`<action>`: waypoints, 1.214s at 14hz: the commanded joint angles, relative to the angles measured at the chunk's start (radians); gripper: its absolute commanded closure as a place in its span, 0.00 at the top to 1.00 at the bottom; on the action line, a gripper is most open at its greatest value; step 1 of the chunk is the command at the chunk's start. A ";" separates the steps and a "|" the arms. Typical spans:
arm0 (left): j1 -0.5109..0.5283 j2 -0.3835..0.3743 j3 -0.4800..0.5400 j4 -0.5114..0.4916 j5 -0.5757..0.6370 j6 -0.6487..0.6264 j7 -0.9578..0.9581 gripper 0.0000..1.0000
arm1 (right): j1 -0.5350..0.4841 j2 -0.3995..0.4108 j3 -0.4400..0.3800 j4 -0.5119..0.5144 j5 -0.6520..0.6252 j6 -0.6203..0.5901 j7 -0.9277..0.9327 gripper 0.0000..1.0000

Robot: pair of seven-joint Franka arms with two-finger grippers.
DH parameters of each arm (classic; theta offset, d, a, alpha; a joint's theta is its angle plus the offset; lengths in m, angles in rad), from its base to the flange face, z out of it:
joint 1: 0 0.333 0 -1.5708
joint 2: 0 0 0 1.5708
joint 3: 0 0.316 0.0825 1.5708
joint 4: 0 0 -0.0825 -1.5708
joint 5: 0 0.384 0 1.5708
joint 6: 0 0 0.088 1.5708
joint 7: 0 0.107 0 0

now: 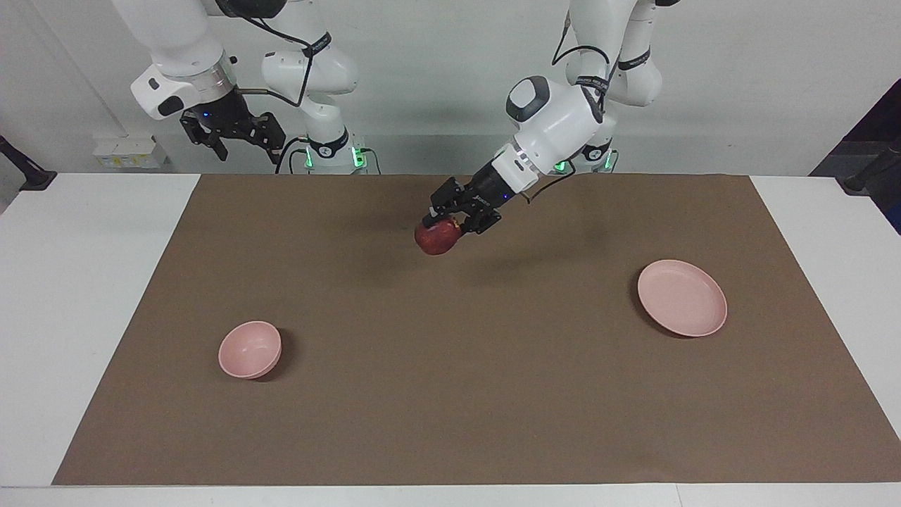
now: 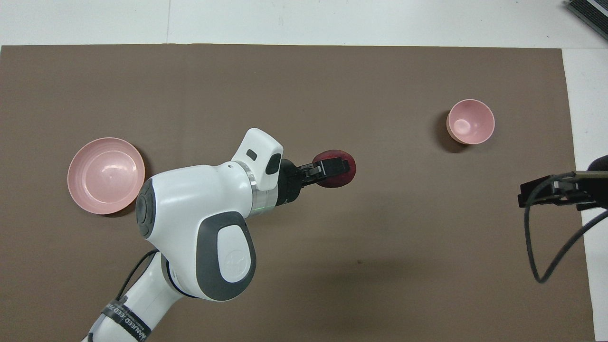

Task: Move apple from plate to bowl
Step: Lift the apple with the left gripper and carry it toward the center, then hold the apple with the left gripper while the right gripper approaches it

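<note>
Brown paper matting [image 1: 450,394] covers most of a white table [image 1: 84,296], with a pale wall rising at the robots' end. Nearest the robots, the right gripper [image 1: 227,138] hangs raised at the right arm's end of the table, over the table's edge, where that arm waits; its fingers are parted wide. From the other base the left arm reaches out over the middle of the mat, and the left gripper [image 1: 454,220] is clamped around the apple [image 1: 435,238], a small dark-red fruit held up in the air above bare matting, its shadow lying on the mat beneath. The apple sits between the plate and the bowl, well apart from both. Farther out, toward the left arm's end, the shallow pale-pink plate [image 1: 693,320] rests flat on the mat with nothing on it. Farther still, toward the right arm's end, the small deep pale-pink bowl [image 1: 239,362] stands upright on the mat, its inside bare. Past the mat's outer edge runs a strip of white tabletop
</note>
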 commanded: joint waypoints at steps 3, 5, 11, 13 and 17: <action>0.031 -0.015 -0.004 0.022 -0.220 0.012 0.170 0.00 | -0.002 -0.030 0.007 -0.064 0.026 0.062 0.020 1.00; 0.034 -0.038 -0.002 0.020 -0.240 0.003 0.193 0.00 | 0.007 -0.017 0.005 -0.086 0.096 0.111 0.044 1.00; 0.130 -0.042 0.001 0.029 -0.256 -0.149 0.216 0.00 | 0.018 0.092 0.007 -0.121 0.396 0.160 0.311 1.00; 0.151 -0.049 0.004 0.028 -0.257 -0.197 0.218 0.00 | 0.018 0.129 0.005 -0.123 0.533 0.166 0.398 1.00; 0.149 -0.053 0.005 0.025 -0.257 -0.200 0.224 0.00 | 0.019 0.187 0.007 -0.124 0.717 0.191 0.477 1.00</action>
